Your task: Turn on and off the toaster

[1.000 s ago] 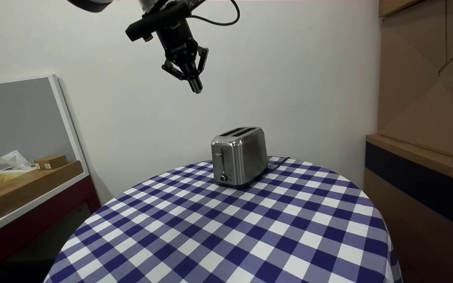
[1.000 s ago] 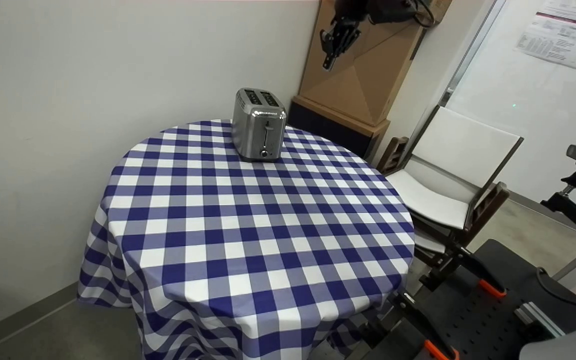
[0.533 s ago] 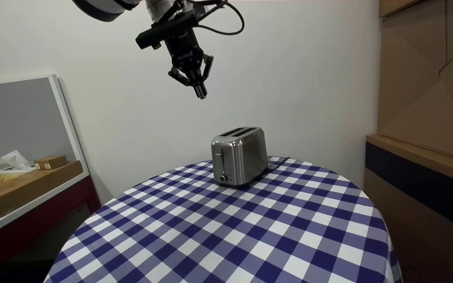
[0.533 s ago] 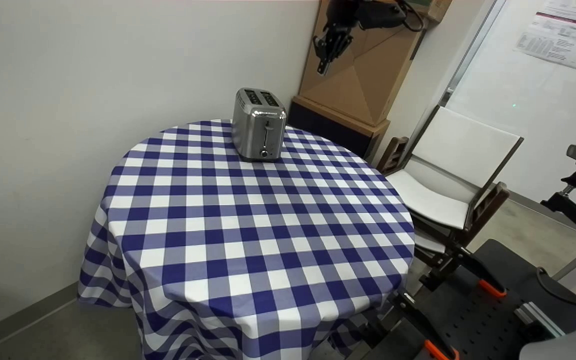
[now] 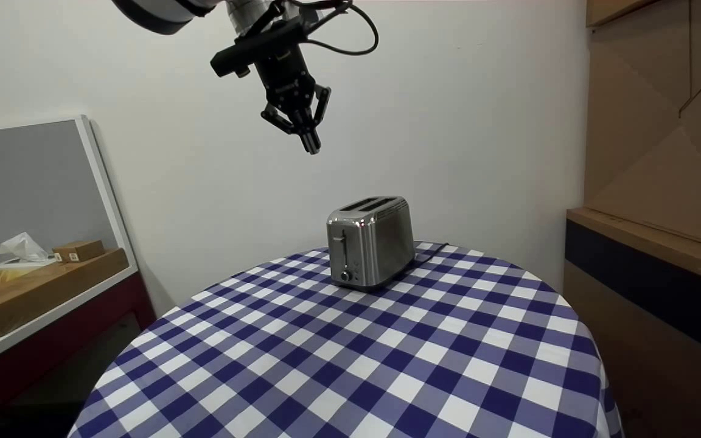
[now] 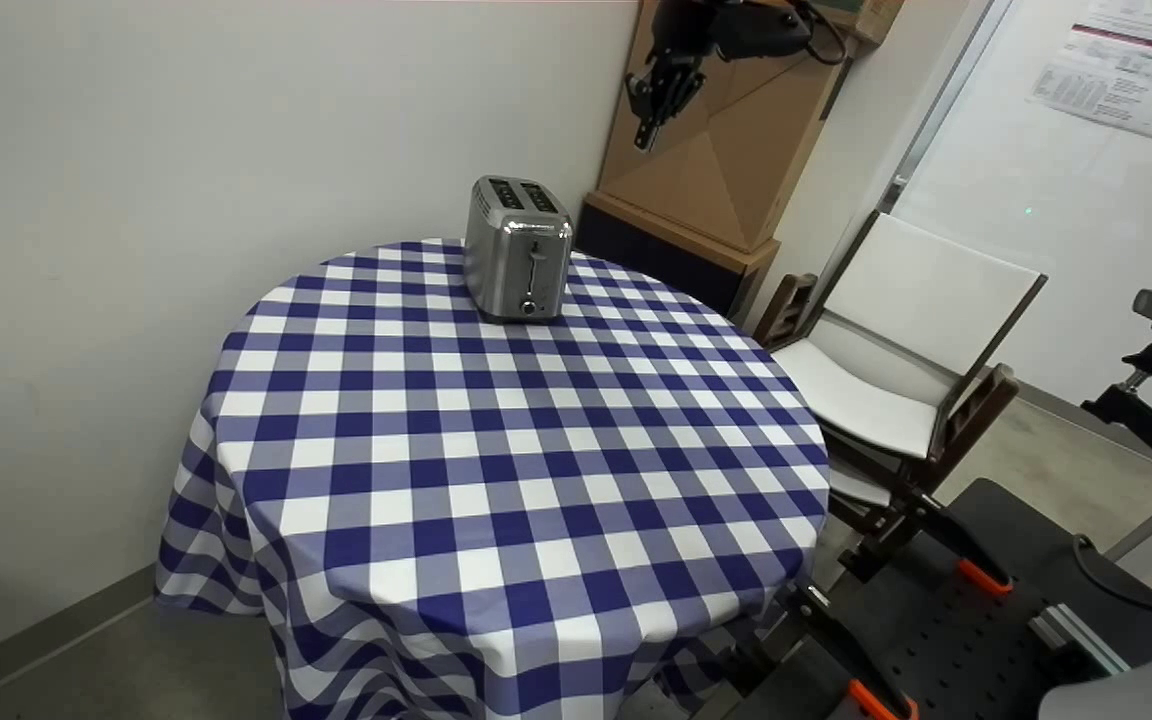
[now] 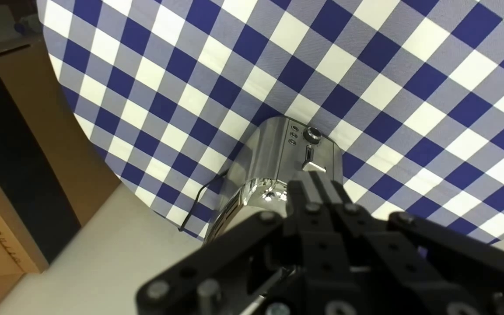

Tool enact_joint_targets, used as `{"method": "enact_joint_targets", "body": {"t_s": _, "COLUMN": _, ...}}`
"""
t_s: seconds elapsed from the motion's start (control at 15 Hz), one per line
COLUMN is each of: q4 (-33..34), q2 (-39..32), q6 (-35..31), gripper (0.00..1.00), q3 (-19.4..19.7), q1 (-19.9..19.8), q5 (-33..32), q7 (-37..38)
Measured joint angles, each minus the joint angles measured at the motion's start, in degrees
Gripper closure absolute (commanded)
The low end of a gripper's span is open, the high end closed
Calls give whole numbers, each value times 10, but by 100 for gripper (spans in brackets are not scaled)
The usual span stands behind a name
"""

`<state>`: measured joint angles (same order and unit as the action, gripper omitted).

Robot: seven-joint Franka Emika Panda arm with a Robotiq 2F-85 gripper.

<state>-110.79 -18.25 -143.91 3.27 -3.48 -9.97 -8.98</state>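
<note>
Toaster [image 5: 370, 243] | long axis oblique to wall [image 5: 478, 121] — lever end [image 5: 353, 252] outward | pincer [image 5: 311, 148] closed, empty

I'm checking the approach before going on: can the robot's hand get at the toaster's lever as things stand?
Likely yes: the shut hand hangs higher than the toaster, and no view shows anything between hand and lever.

Toaster [image 5: 372, 243]: glossy, smooth metal. Tablecloth [image 5: 350, 353]: matt cloth. Fingers [image 7: 309, 189]: blurred, perhaps matt.
</note>
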Motion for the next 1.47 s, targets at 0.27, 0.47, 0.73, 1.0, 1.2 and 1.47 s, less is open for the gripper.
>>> {"method": "enact_joint_targets", "body": {"t_s": 0.27, "q4": 3, "q2": -20, "q6": -10, "gripper": 100, "q3": -3, "q1": 2, "q5": 1, "q7": 0}}
{"method": "enact_joint_targets", "body": {"t_s": 0.47, "q4": 14, "q2": -38, "q6": -29, "gripper": 100, "q3": -10, "q1": 3, "q5": 2, "q7": 2}}
{"method": "enact_joint_targets", "body": {"t_s": 0.73, "q4": 30, "q2": -75, "q6": -62, "gripper": 100, "q3": -8, "q1": 10, "q5": -1, "q7": 24}}
{"method": "enact_joint_targets", "body": {"t_s": 1.0, "q4": 59, "q2": -124, "q6": -75, "gripper": 100, "q3": -1, "q1": 16, "q5": -2, "q7": 49}}
{"method": "enact_joint_targets", "body": {"t_s": 1.2, "q4": 91, "q2": -162, "q6": -75, "gripper": 100, "q3": 1, "q1": 19, "q5": -2, "q7": 57}}
{"method": "enact_joint_targets", "body": {"t_s": 1.47, "q4": 132, "q2": -199, "q6": -75, "gripper": 100, "q3": 3, "q1": 24, "q5": -2, "q7": 57}}
